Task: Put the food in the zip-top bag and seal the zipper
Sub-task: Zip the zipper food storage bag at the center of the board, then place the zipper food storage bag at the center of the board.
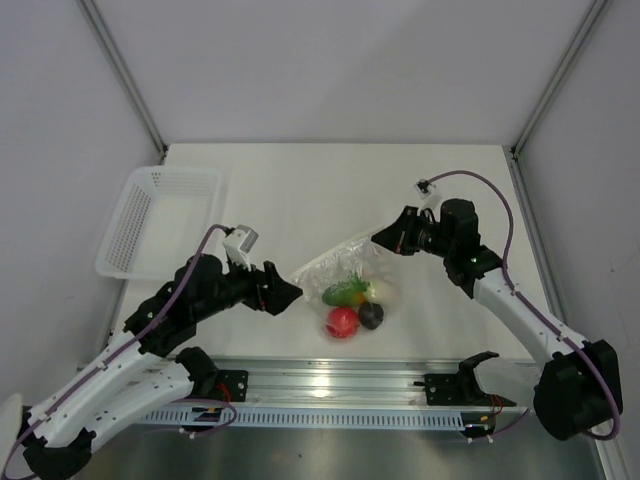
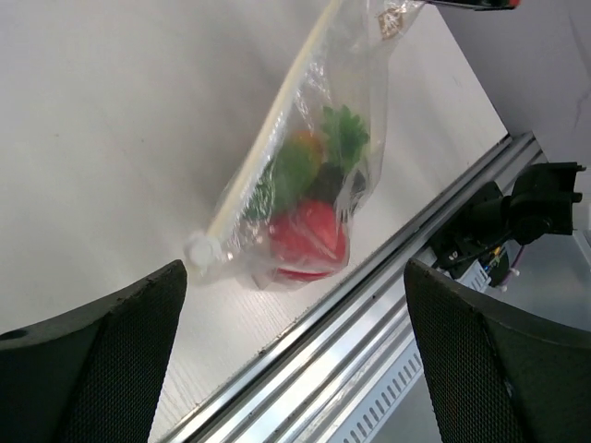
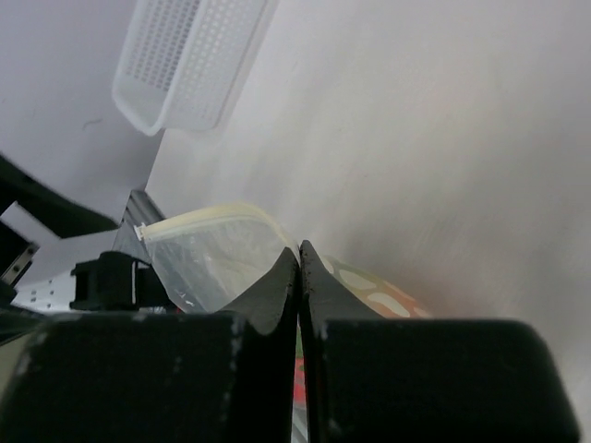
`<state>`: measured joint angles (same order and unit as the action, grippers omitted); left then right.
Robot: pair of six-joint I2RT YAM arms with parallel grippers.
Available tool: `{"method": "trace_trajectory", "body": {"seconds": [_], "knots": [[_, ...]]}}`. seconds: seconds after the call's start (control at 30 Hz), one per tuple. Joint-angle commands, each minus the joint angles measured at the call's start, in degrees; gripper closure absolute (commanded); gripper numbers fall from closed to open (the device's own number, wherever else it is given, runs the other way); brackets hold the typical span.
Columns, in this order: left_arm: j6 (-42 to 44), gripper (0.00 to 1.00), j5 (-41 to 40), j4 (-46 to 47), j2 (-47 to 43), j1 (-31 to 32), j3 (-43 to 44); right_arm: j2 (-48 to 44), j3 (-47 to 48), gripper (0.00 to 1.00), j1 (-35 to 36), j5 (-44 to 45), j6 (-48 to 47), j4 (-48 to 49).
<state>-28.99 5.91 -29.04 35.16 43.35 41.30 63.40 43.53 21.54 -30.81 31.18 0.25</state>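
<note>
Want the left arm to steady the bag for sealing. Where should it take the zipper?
Probably pinch the zipper strip by its white end knob, coming from the left gripper's side: that end is free and faces it; the right gripper clamps the far end.

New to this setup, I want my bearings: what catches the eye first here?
A clear crinkly zip-top plastic bag is held up over the white table with bright toy food inside, a round red tomato-like ball standing out. The right claw is shut on the bag's far corner, while the left claw stands open by its left end. A white perforated plastic basket sits far left.
</note>
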Motion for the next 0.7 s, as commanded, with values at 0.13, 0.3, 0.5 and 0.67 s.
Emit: {"method": "trace_trajectory", "body": {"seconds": [0.13, 0.3, 0.5, 0.67], "knots": [[-0.89, 0.00, -3.80, -1.64, -3.69, -0.29, -0.69, 13.49, 9.20, 1.00, -4.92, 7.33, 4.68, 0.01], [-1.24, 0.01, -2.84, -2.51, -5.01, -0.29, -0.96, 26.23, 15.96, 1.00, -9.05, 6.37, 6.09, -1.90], [-1.68, 0.00, -2.92, -4.71, -8.43, -0.29, -2.01, 38.44, 24.30, 1.00, -12.83, 7.42, 7.14, -4.38], [-2.03, 0.01, -2.92, -6.47, -10.46, -0.29, -2.01, 45.49, 28.71, 1.00, -15.82, 9.80, 6.35, -6.84]]}}
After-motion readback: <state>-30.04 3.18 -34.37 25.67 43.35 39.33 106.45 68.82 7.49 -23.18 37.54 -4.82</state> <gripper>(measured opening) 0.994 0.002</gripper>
